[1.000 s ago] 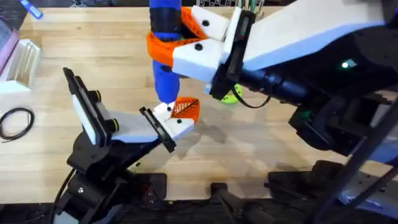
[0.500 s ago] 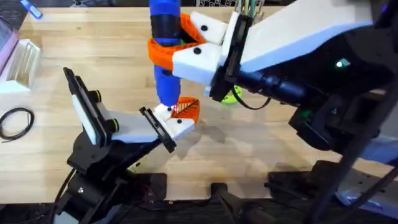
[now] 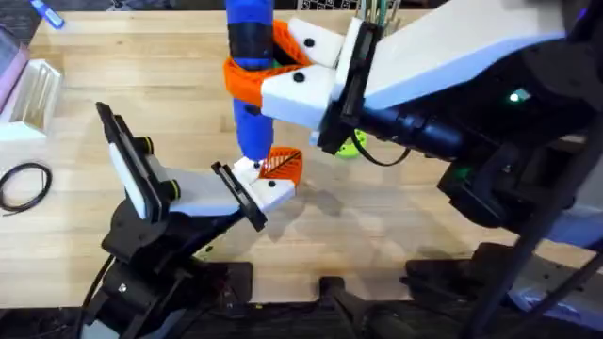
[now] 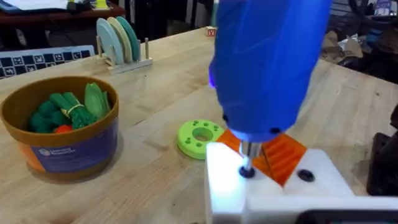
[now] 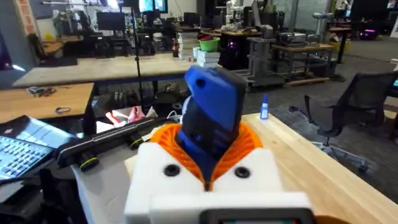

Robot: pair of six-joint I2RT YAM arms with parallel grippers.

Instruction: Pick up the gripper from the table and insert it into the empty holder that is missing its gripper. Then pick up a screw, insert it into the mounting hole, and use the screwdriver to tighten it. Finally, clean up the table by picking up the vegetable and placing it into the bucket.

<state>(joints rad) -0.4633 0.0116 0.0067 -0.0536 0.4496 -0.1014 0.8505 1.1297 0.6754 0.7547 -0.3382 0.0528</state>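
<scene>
Holding green toy vegetables (image 4: 69, 111), perhaps several, bucket (image 4: 68, 152)

The bucket's label reads "Learning Resources".

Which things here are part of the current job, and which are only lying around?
Part of the job:
screwdriver, held in the right gripper
holder
orange gripper
bucket

Lying around:
green disc
plate rack
black cable

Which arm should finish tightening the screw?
Right. Its pincer is shut on the screwdriver, held upright with the bit already down on the white holder beside the orange gripper. The left arm looks better kept low, bracing that holder.
</scene>
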